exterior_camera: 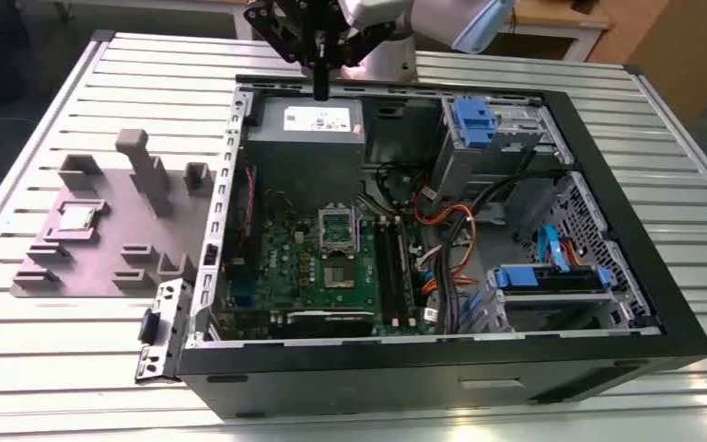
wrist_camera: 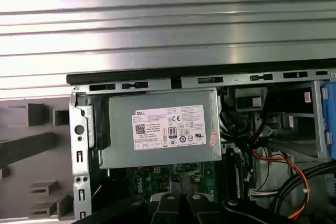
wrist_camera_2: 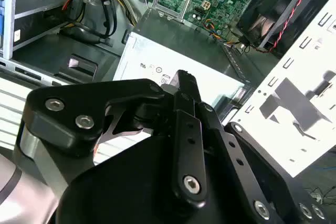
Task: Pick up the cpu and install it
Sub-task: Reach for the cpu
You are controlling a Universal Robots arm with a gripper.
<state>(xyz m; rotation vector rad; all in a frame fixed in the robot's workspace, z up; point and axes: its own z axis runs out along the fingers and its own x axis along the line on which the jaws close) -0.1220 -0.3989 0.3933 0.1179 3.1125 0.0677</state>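
The arm is held over the power-supply end of the open black computer case (exterior_camera: pixel 648 318). Its black end effector (exterior_camera: pixel 320 89) is pointed straight down just above the gray sheet-metal power supply (exterior_camera: pixel 305 147), with the fingers drawn narrowly together and nothing gripped between them. The cpu (exterior_camera: pixel 77 218), a small flat square with a shiny silver top, is seen lying in a matte gray moulded fixture (exterior_camera: pixel 108 272) on the ribbed aluminium bench (exterior_camera: pixel 59 368), at the exterior view's left, outside the case and well apart from the end effector.
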